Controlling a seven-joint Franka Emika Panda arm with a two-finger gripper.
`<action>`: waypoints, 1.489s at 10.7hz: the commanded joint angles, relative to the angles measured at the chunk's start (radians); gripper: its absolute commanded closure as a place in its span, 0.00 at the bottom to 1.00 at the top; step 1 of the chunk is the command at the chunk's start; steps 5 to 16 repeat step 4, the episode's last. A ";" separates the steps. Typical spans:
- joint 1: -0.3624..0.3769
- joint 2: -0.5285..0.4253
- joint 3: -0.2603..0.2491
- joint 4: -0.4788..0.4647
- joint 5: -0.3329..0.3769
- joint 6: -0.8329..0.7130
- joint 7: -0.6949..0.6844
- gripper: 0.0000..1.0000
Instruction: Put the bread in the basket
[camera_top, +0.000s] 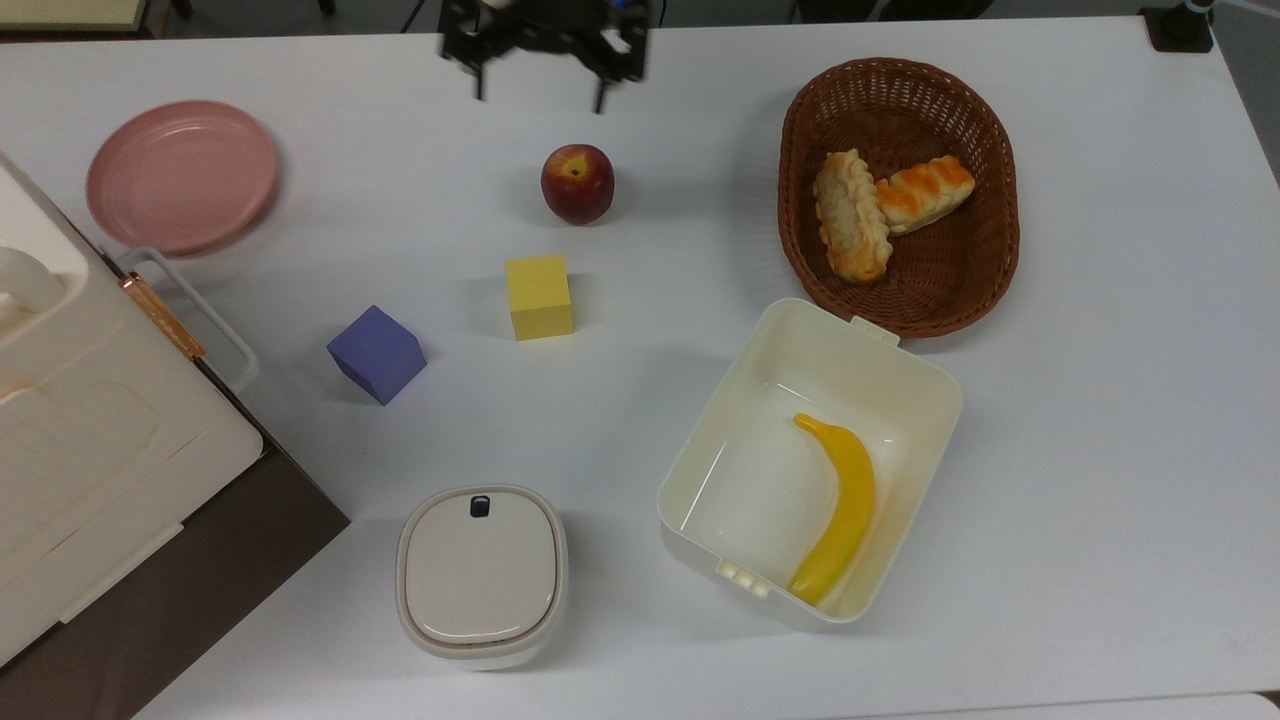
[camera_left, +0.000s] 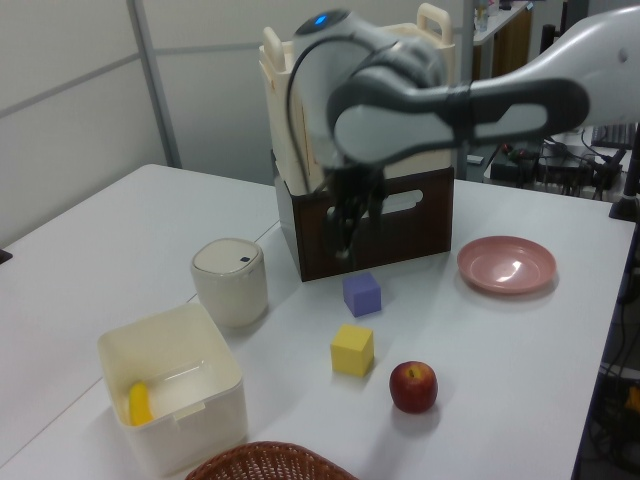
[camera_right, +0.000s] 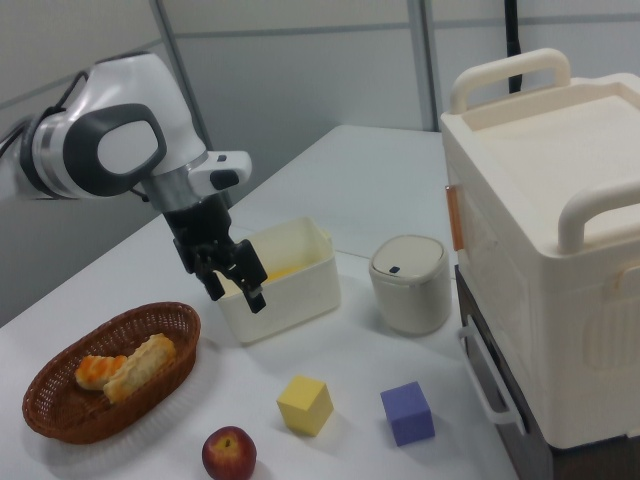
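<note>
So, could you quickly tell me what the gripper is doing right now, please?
Gripper: open, holding nothing, up above the table. The bread lies in the basket.

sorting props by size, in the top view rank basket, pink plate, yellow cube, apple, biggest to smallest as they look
1. the basket, clearly largest
2. the pink plate
3. the yellow cube and the apple look about alike, so no ranking between them
</note>
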 joint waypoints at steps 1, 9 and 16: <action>-0.072 -0.081 -0.013 -0.022 0.063 -0.020 0.014 0.00; -0.091 -0.075 -0.016 -0.022 0.079 -0.021 -0.045 0.00; -0.091 -0.075 -0.016 -0.022 0.079 -0.021 -0.045 0.00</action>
